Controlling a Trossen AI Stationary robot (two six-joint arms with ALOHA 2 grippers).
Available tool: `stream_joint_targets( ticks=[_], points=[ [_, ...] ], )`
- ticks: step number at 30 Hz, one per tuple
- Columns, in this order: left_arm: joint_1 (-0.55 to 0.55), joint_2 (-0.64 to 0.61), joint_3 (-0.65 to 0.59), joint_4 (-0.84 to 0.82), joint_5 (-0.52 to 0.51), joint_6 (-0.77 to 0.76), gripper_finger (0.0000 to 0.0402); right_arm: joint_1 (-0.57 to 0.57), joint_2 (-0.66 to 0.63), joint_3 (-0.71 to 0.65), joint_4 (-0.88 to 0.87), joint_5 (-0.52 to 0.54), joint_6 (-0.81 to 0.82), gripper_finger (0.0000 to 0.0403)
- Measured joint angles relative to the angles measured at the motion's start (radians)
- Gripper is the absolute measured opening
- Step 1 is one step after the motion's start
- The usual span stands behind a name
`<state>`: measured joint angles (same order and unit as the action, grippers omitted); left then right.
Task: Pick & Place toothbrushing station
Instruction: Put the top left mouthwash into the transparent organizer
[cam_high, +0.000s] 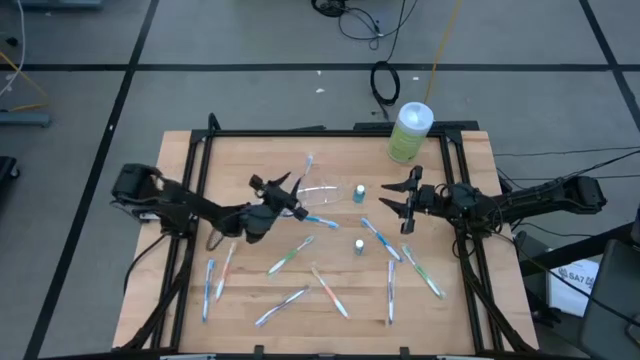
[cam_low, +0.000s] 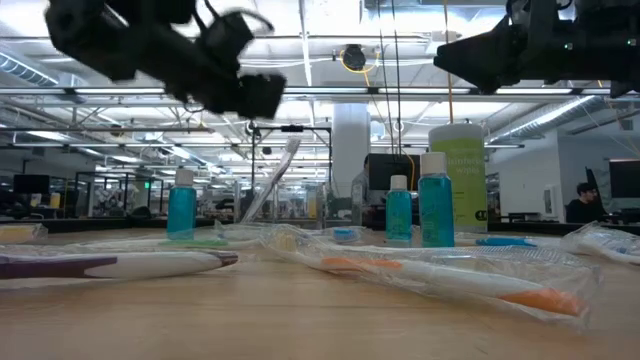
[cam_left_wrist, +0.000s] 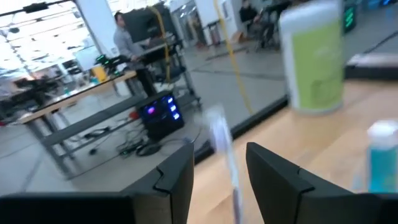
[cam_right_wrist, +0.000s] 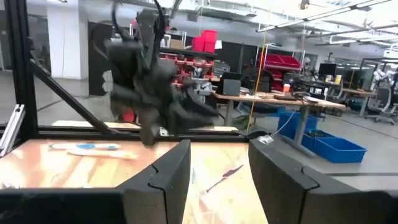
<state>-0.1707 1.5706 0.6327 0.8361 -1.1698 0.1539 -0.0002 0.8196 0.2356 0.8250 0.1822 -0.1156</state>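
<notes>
A small clear cup (cam_high: 322, 192) stands at the middle of the table with a white toothbrush (cam_high: 308, 166) leaning in it; the low view shows this toothbrush (cam_low: 272, 180) slanting up. My left gripper (cam_high: 293, 196) hovers open just left of the cup, raised above the table (cam_low: 255, 95). In its wrist view the blurred toothbrush (cam_left_wrist: 221, 140) shows beyond the gap between the fingers. My right gripper (cam_high: 392, 198) waits open to the right of the cup, holding nothing (cam_right_wrist: 219, 152). Two white-capped tubes (cam_high: 360, 192) (cam_high: 358, 245) stand upright. Several wrapped toothbrushes (cam_high: 290, 257) lie flat on the wood.
A large pale-green canister (cam_high: 410, 132) with a white lid stands at the far edge, right of centre. Loose toothbrushes (cam_high: 330, 290) (cam_high: 420, 270) (cam_high: 210, 285) lie spread over the near half. A black frame (cam_high: 200, 150) runs along the table's sides. A person stands in the room beyond (cam_left_wrist: 127, 37).
</notes>
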Motion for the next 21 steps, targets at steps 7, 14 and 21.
stream_joint_targets(
  ticks=[7, 14, 21],
  points=[
    [-0.082, -0.298, 0.000, -0.341, 0.091, -0.117, 0.0154, 0.000, 0.000, 0.000, 0.001, 0.000, 0.050, 0.0155],
    [-0.047, -0.514, 0.000, -0.860, 0.474, -0.517, 0.0154, 0.000, 0.000, 0.000, 0.001, 0.000, 0.051, 0.0155],
    [-0.020, -0.545, 0.000, -1.191, 0.673, -0.521, 0.0154, 0.000, 0.000, 0.000, 0.001, 0.000, 0.052, 0.0155]
  ],
)
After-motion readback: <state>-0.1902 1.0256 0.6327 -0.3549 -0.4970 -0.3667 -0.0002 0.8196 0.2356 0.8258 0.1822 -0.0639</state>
